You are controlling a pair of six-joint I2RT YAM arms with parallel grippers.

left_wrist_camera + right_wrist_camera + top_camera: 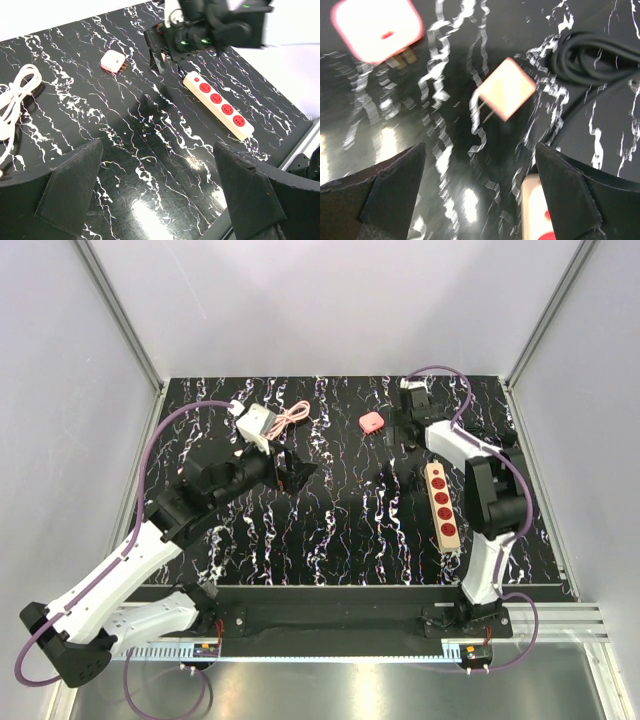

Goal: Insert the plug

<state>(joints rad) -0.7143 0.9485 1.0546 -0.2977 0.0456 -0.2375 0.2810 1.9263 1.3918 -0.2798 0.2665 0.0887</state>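
Observation:
The plug (pixel 371 422) is a small beige cube with two prongs lying on the black marbled table under my right gripper. Another plug, salmon-pink, shows in the left wrist view (pixel 112 62), prongs toward the right, and blurred at the top left of the right wrist view (pixel 377 27). My right gripper (pixel 400 435) hangs just above the beige plug, open and empty (pixel 479 150). The wooden power strip (pixel 443 504) with red sockets lies at the right. My left gripper (pixel 295 472) is open and empty (pixel 156 145) above the table's middle left.
The small beige plug (pixel 506 95) lies under the right gripper. A coiled pink cable (pixel 290 417) lies at the back left. A black cable (pixel 600 50) coils beside the strip's far end. White walls surround the table.

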